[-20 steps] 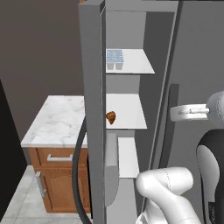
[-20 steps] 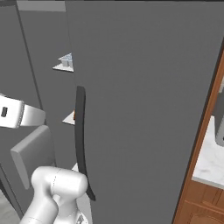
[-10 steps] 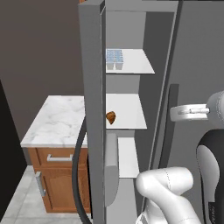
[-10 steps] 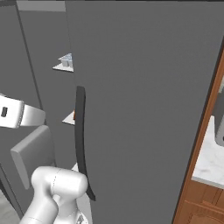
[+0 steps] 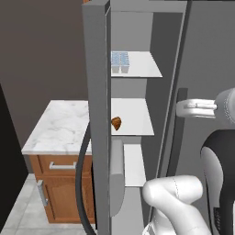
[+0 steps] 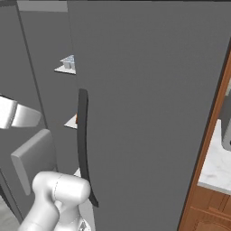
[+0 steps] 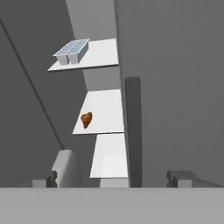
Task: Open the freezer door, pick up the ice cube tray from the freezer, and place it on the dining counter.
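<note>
The tall narrow grey freezer stands with its inside showing, and its tall grey freezer door, with the long dark curved handle, is swung out toward the left of the left base view, seen nearly edge-on. Beside the freezer on the right is the plain grey door of the fridge side, with its own dark handle. Left of the freezer door stands a small marble-topped wooden drawer cabinet.

Inside, three white shelves lie one under the other. The small pale blue-white ice cube tray lies on the top shelf, near its front left corner. A small brown lump lies on the middle shelf below it.

In the hand view the tray lies above and to the left of the pincer and well apart from it, deeper in the freezer. Its long axis seems to run from front to back of the shelf, slanting in this view. So I judge the coming move must go up, forward and left, past the plain door's edge.

The pincer is wide open, its two dark fingertips far apart. It holds nothing and touches nothing.
</note>
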